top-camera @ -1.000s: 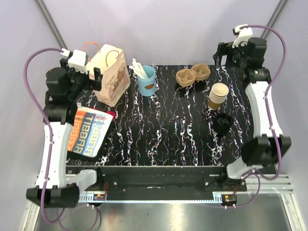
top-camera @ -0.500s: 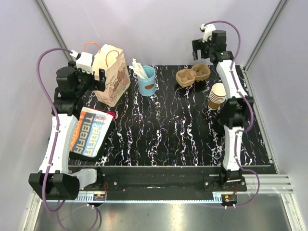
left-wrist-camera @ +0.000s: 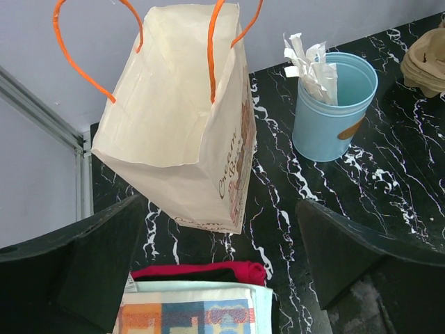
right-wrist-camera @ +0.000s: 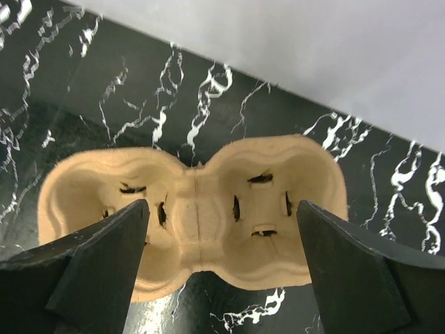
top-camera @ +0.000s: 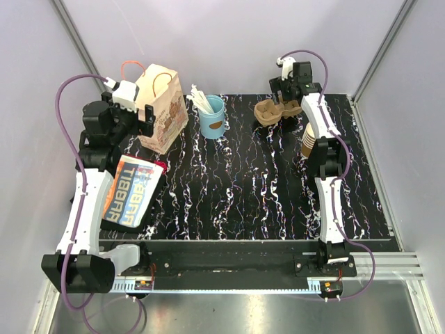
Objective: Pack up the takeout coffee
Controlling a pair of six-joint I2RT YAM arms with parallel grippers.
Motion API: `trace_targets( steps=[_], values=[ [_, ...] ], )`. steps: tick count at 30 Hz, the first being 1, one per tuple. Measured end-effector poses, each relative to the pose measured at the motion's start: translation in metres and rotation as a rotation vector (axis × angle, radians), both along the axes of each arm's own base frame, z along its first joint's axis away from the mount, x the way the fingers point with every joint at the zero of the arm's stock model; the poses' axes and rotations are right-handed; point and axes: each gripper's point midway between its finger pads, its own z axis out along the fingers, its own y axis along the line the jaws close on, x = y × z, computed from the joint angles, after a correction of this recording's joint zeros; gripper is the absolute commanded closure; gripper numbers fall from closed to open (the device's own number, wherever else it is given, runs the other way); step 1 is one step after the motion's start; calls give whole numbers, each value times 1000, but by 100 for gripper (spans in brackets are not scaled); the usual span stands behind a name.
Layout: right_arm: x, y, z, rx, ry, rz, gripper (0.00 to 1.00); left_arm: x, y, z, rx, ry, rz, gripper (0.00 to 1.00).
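The takeout coffee does not show in any view. My right gripper (top-camera: 286,92) hovers open over a tan moulded two-cup carrier (top-camera: 277,111) at the back of the black marble table (top-camera: 229,181). In the right wrist view the carrier (right-wrist-camera: 201,209) lies below and between the spread fingers, with the right gripper (right-wrist-camera: 221,209) holding nothing. My left gripper (top-camera: 142,115) is open beside a standing paper bag with orange handles (top-camera: 161,104). In the left wrist view the bag (left-wrist-camera: 188,125) stands open-topped ahead of the left gripper (left-wrist-camera: 219,209).
A light-blue cup of white sticks (top-camera: 211,117) (left-wrist-camera: 334,104) stands right of the bag. A colourful printed folded towel lies at the table's left edge. A stack of tan paper cups (top-camera: 308,138) is partly behind the right arm.
The right arm has swung from the far right corner leftward to above the cup carrier, now covering the black lid seen earlier. The left gripper has edged toward the bag.
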Motion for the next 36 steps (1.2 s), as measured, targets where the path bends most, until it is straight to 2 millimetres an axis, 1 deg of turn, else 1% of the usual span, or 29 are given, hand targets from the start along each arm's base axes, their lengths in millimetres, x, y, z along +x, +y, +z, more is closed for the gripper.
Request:
trace_targets(
  steps=[4, 5, 11, 19, 21, 26, 28, 32, 36],
  values=[
    [-5, -1, -19, -12, 42, 5, 16, 2, -3, -3, -11, 10, -15, 1],
    [-6, -1, -20, -12, 46, 6, 19, 3, -4, -4, -12, 12, -17, 1],
    [-16, 3, -43, -12, 105, 32, 21, 3, -5, -5, -14, 14, -24, 1],
    [-17, 6, -46, -26, 110, 50, 26, 3, -6, -5, -22, 16, -25, 1],
    [-16, 6, -48, -28, 110, 51, 29, 3, -6, -5, -24, 16, -25, 1],
    [-13, 7, -58, -30, 117, 52, 32, 3, -6, -5, -25, 17, -25, 1],
    [-12, 7, -62, -30, 120, 52, 35, 3, -6, -5, -25, 16, -24, 1],
    [-12, 7, -68, -29, 129, 50, 39, 3, -6, -5, -25, 16, -25, 1],
    [-11, 7, -67, -25, 121, 48, 41, 3, -6, -5, -25, 16, -26, 1]
  ],
)
